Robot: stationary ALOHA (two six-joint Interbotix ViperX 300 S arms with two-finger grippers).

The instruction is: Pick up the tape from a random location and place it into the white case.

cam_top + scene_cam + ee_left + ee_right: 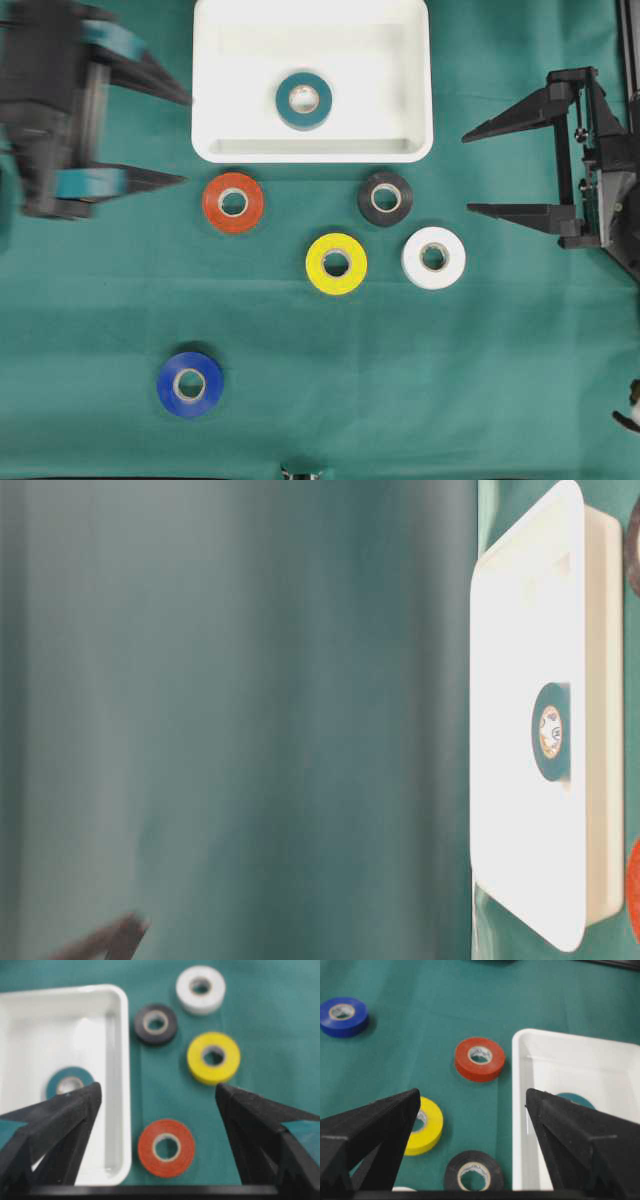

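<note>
We see teal tape [304, 100] flat in white case [220, 80] (glossy plastic, rounded corners), near centre. Red [233, 203], black [385, 198], yellow [336, 263], white [433, 257], blue [190, 384] rolls on green cloth bench [500, 380]. Left end effector [185, 140] and right end effector [470, 172] both spread apart, empty.

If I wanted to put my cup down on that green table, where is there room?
Bare cloth lies right of the blue roll and below the yellow roll. It is crowded just below the white case, where four rolls cluster.
</note>
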